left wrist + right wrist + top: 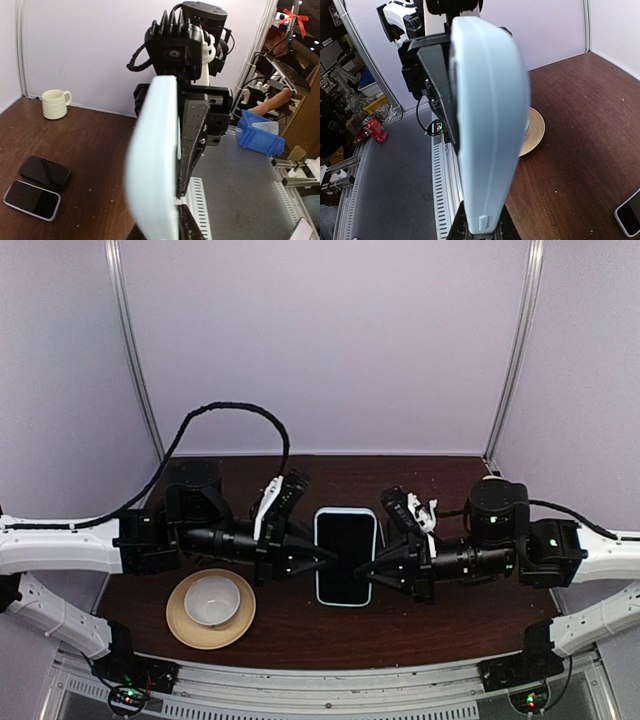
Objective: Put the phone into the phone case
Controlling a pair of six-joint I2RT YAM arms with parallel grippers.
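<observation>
Dark-rimmed phone: L-wrist view only

Edge-on phone case (152,165) close; phone (45,172) on table (95,150).

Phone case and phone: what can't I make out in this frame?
1. phone case: both wrist views show it edge-on, close and blurred; whether it is empty cannot be told.
2. phone: missing from the top view, likely under the right arm; small in the left wrist view.
3. light-rimmed phone: cut by the right wrist view's edge.
</observation>
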